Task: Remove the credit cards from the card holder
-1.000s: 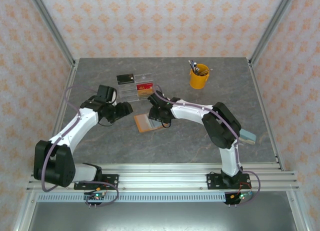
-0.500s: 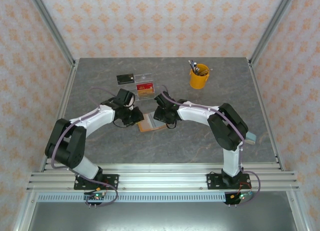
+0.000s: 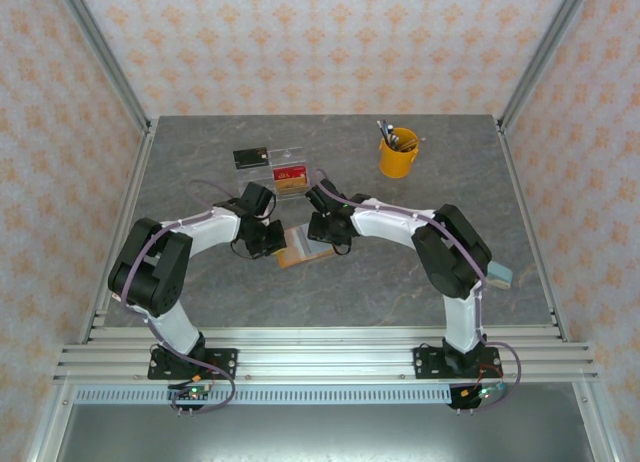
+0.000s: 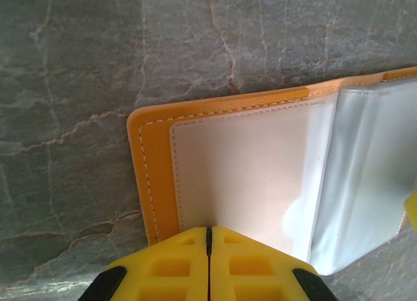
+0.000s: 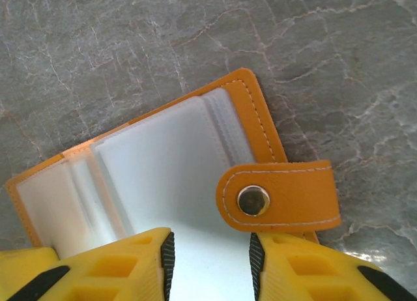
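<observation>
The orange card holder (image 3: 298, 246) lies open on the table between both grippers. In the left wrist view its orange stitched cover (image 4: 151, 177) frames a pale clear pocket. My left gripper (image 4: 208, 230) is shut, its tips resting at the pocket's near edge, and I see nothing between them. My right gripper (image 5: 210, 262) is open above the holder's pale grey-blue panel (image 5: 156, 164), next to the snap strap (image 5: 280, 197). No card shows in the pockets. A red card (image 3: 289, 172) lies in the clear tray, and a dark card (image 3: 250, 158) lies beside it.
The clear acrylic tray (image 3: 268, 187) stands just behind the grippers. A yellow cup (image 3: 398, 154) with pens is at the back right. Metal frame posts rise at the table's far corners.
My left arm has swung right and come down onto the card holder's left side. The right gripper has barely moved. The holder has stayed in place.
</observation>
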Controlling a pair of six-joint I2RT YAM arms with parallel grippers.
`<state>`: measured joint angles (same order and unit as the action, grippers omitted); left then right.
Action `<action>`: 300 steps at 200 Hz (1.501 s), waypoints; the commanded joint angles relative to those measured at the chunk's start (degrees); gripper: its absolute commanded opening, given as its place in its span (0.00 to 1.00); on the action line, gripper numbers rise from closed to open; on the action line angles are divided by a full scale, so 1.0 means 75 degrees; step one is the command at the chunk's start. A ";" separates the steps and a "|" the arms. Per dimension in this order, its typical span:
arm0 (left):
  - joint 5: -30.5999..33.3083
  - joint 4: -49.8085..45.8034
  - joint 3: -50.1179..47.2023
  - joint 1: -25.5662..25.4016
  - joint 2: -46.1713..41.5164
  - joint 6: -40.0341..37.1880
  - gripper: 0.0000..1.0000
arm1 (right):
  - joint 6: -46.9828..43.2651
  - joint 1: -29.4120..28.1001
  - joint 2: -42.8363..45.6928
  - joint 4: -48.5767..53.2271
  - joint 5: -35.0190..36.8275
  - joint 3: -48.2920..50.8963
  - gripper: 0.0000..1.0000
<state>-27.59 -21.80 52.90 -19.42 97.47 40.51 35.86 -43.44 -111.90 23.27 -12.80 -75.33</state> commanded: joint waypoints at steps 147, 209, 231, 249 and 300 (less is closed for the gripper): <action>0.0644 -0.0445 0.0122 -0.0036 0.0406 -0.0326 0.04 | -0.0374 -0.0138 -0.0457 -0.0919 -0.2031 -0.0107 0.43; 0.0587 -0.0579 0.0286 -0.0036 -0.0057 -0.0455 0.04 | 0.0348 0.0047 -0.0191 -0.1983 -0.2654 0.0215 0.44; 0.0575 -0.0708 0.0390 -0.0024 -0.0320 -0.0480 0.04 | 0.0501 0.0085 -0.0074 -0.2346 -0.2896 0.0364 0.44; 0.0929 -0.0877 0.0399 0.0002 -0.0723 -0.0384 0.04 | 0.0640 0.0088 -0.0189 -0.2546 -0.3171 0.0344 0.44; 0.1752 -0.1043 -0.0029 0.0516 -0.1699 -0.0050 0.04 | 0.0985 0.0085 -0.0479 -0.3186 -0.3909 0.0173 0.44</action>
<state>-18.76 -27.59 54.54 -17.93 87.44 38.89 41.56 -42.81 -114.08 3.31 -38.30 -73.17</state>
